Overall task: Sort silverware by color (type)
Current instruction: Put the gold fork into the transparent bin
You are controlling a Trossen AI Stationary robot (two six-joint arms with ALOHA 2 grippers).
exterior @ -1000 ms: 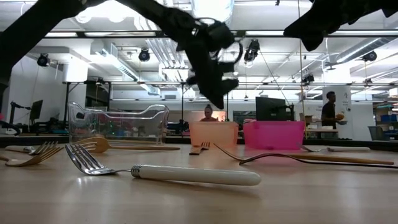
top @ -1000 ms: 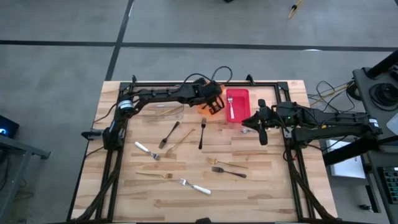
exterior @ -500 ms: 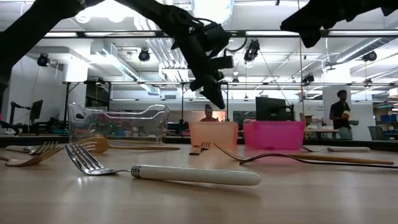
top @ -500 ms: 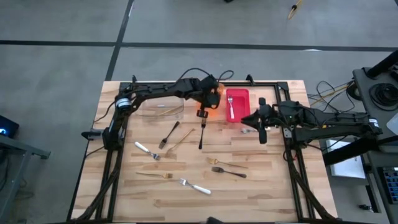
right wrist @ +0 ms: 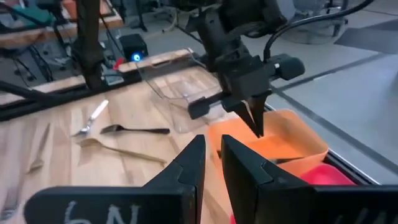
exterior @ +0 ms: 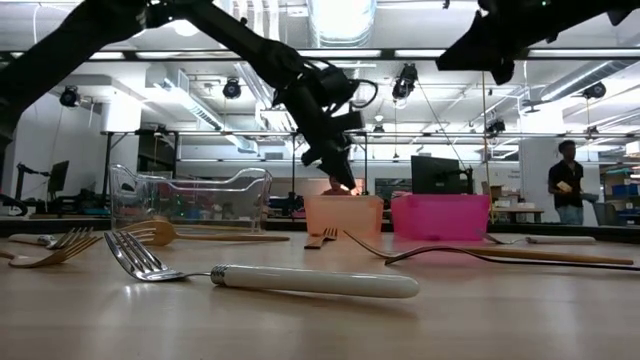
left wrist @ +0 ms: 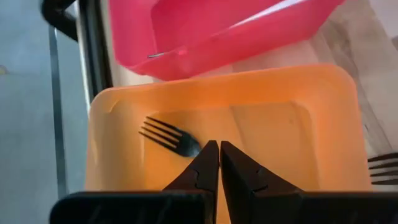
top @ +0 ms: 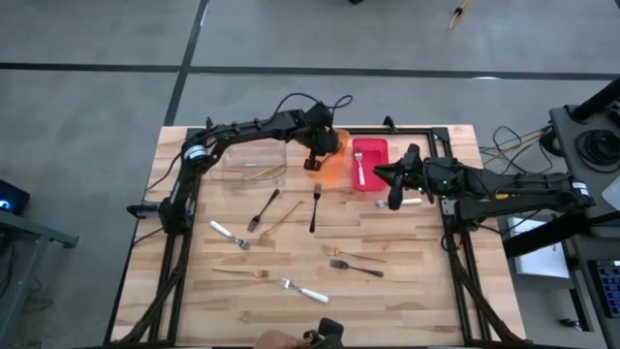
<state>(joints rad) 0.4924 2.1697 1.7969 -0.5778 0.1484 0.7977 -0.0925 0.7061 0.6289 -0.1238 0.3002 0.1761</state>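
While my left claw (left wrist: 219,163) hangs clenched and empty over the orange bin (left wrist: 292,124), where a black fork (left wrist: 169,137) lies, my right claw (right wrist: 211,158) waits near the red bin (top: 369,163), fingers narrowly parted, other forks (top: 314,206) scattered on the counter (top: 407,281).

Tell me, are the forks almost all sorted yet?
Not yet. A black fork lies in the orange bin, and a pale-handled fork is in the red bin. The left gripper hangs shut and empty over the orange bin. Many forks, like the white-handled one, wait on the table.
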